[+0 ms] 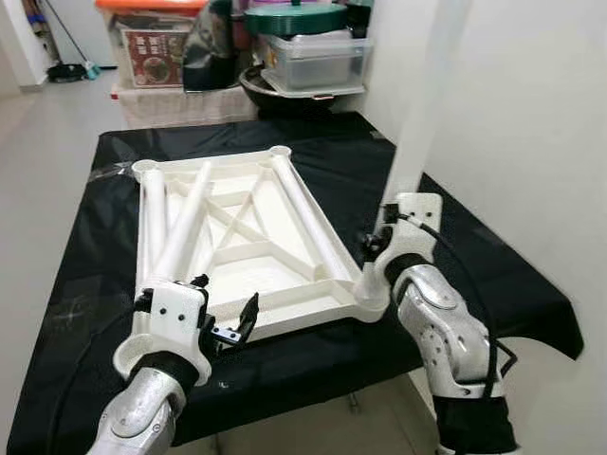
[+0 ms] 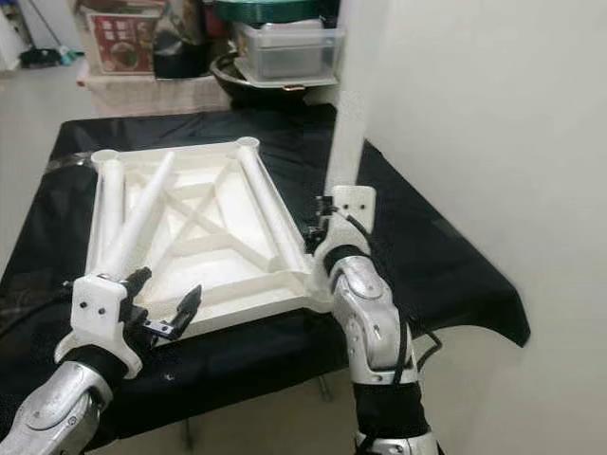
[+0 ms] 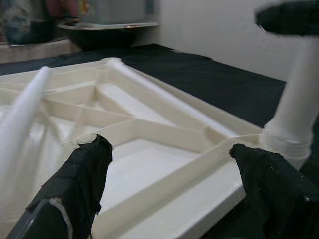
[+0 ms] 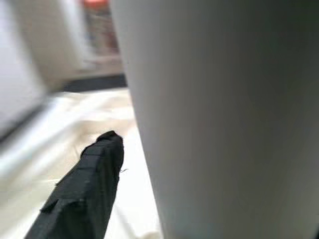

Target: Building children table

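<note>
So nearest the camera, the left gripper (image 1: 228, 313) sits at the front edge of the upside-down white plastic children's table top (image 1: 248, 254), fingers spread wide and holding nothing. In the left wrist view one black finger (image 3: 82, 179) is over the near rim and the other is off toward the corner, with the ribbed underside of the tray between them.

The table top lies flat on a black cloth-covered table (image 1: 76, 303), roughly in the middle, underside up so you can see the diagonal bracing ribs. Two loose white plastic tube legs (image 1: 185, 223) are lying inside it on the left side, one along the edge and the other slanting at an angle to it.

Over at the near right corner, the right gripper (image 1: 375, 248) is up against a white tube leg (image 1: 427, 104) that stands upright in the corner socket, and it looks like it's clamped on it. The right wrist view is mostly that leg up close with one black finger (image 4: 87, 189) beside it, a bit blurry, so the grip isn't totally clear.

Further back, past the table, there's a clear plastic storage box (image 1: 313, 59) with a green round lid (image 1: 296, 17) on top, a dark metal bowl (image 1: 285, 95) under it, and a red printed carton (image 1: 156, 52).
</note>
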Controlling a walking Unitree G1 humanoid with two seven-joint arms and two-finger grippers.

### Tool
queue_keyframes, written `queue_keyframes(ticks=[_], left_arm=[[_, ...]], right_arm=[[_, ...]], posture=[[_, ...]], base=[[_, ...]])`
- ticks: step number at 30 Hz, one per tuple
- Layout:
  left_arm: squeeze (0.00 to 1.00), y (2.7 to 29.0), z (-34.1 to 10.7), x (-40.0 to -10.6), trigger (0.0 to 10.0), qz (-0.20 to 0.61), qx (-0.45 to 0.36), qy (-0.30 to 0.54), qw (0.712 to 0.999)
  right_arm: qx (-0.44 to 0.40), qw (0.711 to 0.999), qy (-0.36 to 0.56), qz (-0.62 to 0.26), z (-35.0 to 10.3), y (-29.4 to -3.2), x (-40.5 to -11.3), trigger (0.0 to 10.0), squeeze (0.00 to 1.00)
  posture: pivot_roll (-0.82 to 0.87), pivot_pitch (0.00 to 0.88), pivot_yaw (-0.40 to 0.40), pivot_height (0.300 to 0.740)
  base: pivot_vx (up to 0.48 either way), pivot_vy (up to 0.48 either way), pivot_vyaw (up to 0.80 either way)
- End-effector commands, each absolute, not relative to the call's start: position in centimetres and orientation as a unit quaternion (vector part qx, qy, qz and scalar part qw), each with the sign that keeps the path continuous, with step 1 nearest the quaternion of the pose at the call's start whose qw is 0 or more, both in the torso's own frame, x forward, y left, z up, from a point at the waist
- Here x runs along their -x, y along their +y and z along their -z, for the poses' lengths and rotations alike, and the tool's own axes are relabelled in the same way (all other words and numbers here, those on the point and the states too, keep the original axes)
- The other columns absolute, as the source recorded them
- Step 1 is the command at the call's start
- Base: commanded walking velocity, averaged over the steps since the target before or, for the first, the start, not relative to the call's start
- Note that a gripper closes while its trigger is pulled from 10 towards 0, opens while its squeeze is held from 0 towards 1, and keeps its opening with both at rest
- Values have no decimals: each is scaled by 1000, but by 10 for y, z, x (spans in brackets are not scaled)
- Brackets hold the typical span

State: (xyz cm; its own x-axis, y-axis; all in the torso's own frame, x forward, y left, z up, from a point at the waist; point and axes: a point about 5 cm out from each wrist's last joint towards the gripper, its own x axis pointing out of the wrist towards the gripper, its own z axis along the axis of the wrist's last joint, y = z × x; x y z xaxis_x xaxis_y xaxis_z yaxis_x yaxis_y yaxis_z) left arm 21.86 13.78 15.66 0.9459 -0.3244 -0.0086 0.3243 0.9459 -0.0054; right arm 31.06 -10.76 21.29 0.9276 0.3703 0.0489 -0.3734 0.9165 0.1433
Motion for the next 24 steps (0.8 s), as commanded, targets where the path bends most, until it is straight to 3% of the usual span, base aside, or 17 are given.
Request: queue_keyframes(ticks=[1,4,8,11,12,13,15,17,18,20,21,23,24], left_arm=[[0,136,-154,-218,10000,168,1,13,986],[0,132,-152,-219,10000,175,4,16,984],[0,130,-152,-220,10000,178,6,17,984],[0,128,-151,-220,10000,181,8,17,983],[0,128,-151,-220,10000,181,8,18,983],[0,128,-151,-220,10000,181,8,18,983],[0,128,-151,-219,10000,180,10,20,983],[0,128,-150,-218,10000,178,11,21,984],[0,128,-150,-218,10000,178,11,21,984],[0,129,-150,-217,10000,179,13,24,984],[0,129,-150,-217,10000,179,13,24,984],[0,128,-149,-216,10000,180,16,26,983],[0,128,-149,-216,10000,180,16,26,983]], right_arm=[[-87,945,-17,-315,-220,-83,-297,10000,0],[-43,869,-24,-493,-222,-83,-269,10000,0],[7,845,-4,-534,-210,-89,-267,10000,0],[17,844,16,-536,-199,-88,-275,10000,0],[15,851,25,-525,-196,-89,-281,4745,0],[15,851,25,-525,-196,-89,-281,4745,0],[5,886,46,-461,-188,-93,-299,0,0],[-7,932,68,-355,-182,-104,-320,0,0],[-7,932,68,-355,-182,-104,-320,0,0],[-32,972,86,-217,-176,-126,-338,0,0],[-32,972,86,-217,-176,-126,-338,0,0],[-51,988,103,-104,-170,-146,-340,0,0],[-51,988,103,-104,-170,-146,-340,0,0]], posture=[[166,0,-72,740],[167,0,-78,740],[174,0,-88,740],[174,0,-88,740],[184,0,-93,740],[184,0,-93,740],[190,0,-97,740],[191,0,-96,740],[191,0,-96,740],[187,0,-92,740],[187,0,-92,740],[181,0,-88,740],[181,0,-88,740]], base=[[0,0,0],[0,0,0],[0,0,0],[0,0,0],[0,0,0],[0,0,0],[0,0,0],[0,0,0],[0,0,0],[0,0,0],[0,0,0],[0,0,0],[0,0,0]])
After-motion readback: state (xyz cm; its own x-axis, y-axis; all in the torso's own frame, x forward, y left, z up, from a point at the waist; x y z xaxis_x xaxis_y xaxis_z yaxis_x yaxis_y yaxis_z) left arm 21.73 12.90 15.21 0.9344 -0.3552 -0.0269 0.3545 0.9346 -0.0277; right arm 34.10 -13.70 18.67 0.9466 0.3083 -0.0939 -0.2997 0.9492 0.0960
